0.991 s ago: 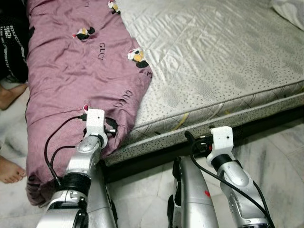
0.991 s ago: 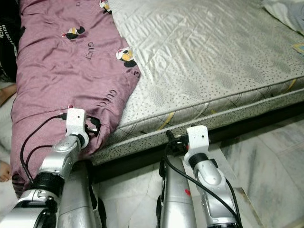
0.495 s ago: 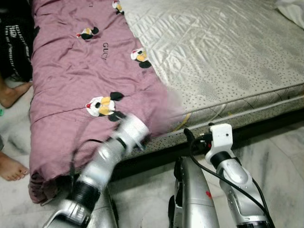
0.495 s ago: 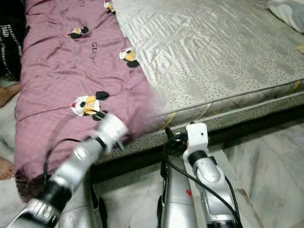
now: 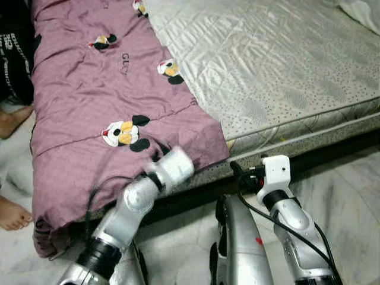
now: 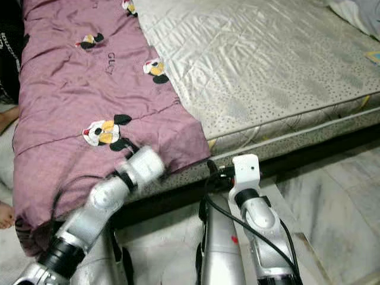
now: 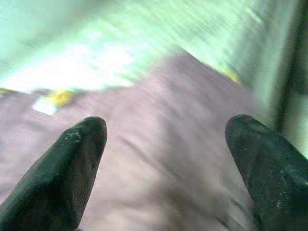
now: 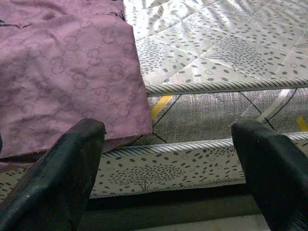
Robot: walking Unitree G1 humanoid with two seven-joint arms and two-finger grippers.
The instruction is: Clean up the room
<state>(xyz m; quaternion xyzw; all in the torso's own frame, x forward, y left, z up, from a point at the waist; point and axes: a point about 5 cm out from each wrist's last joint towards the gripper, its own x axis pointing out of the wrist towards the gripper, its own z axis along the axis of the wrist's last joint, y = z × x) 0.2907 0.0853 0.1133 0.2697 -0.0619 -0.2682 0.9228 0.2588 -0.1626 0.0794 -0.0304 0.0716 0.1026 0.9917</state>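
A purple quilt (image 5: 101,113) with cartoon penguin patches covers the left part of a silver-grey mattress (image 5: 279,65) and hangs over its front edge. Its front corner (image 5: 214,151) lies flat at the mattress edge. My left arm's wrist (image 5: 172,167) is blurred, just in front of the quilt's hanging edge. In the left wrist view my left gripper (image 7: 166,132) is open, with purple cloth beyond its fingers and nothing held. My right gripper (image 8: 168,132) is open too, low in front of the mattress side, facing the quilt corner (image 8: 139,120).
A person's bare feet (image 5: 12,215) stand on the marble floor at the left, beside the hanging quilt, with dark clothing (image 5: 15,53) above. A white cloth (image 5: 362,9) lies at the mattress's far right. Dark bed base (image 5: 332,157) runs under the mattress.
My left arm has swung right and up along the bed's front edge. The quilt's folded corner is now spread flat to the right, and a penguin patch has come into view.
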